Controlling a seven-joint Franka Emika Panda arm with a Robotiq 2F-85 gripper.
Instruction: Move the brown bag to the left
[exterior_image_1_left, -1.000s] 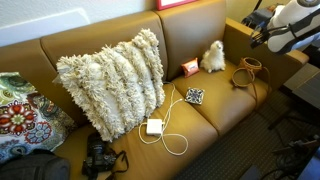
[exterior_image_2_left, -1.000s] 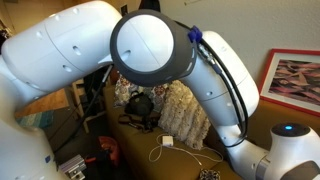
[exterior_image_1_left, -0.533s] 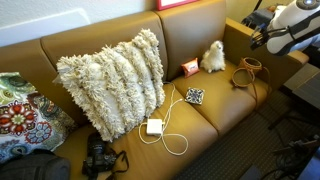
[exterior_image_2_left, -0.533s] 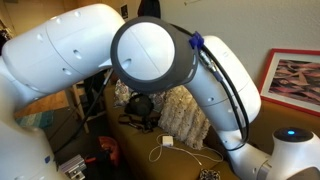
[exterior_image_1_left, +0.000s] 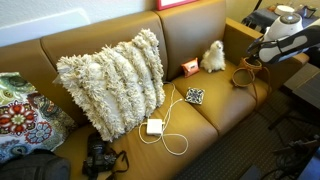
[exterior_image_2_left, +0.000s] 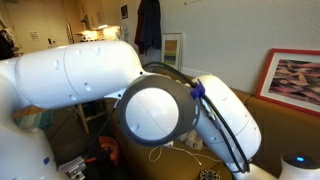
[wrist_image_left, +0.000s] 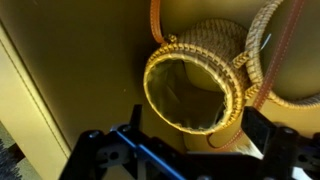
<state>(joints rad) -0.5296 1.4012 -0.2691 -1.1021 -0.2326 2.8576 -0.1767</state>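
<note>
The brown bag (exterior_image_1_left: 246, 72) lies on the right seat cushion of the tan couch, its thin strap trailing over the front. In the wrist view the bag (wrist_image_left: 190, 88) shows its round woven rim and open mouth, just ahead of the jaws. My gripper (exterior_image_1_left: 260, 56) hangs just above the bag. Its two dark fingers (wrist_image_left: 180, 138) are spread wide apart, with nothing between them. It is not touching the bag.
A white plush toy (exterior_image_1_left: 213, 56) and a small orange-red box (exterior_image_1_left: 189, 68) sit left of the bag. A fluffy cream pillow (exterior_image_1_left: 110, 82), a white charger with cable (exterior_image_1_left: 155, 127), a patterned coaster (exterior_image_1_left: 195, 96) and a black camera (exterior_image_1_left: 98, 158) lie further left. The robot arm (exterior_image_2_left: 150, 100) fills an exterior view.
The arm has lowered slightly toward the bag, and its body has swung across the exterior view that it fills. The bag has not moved.
</note>
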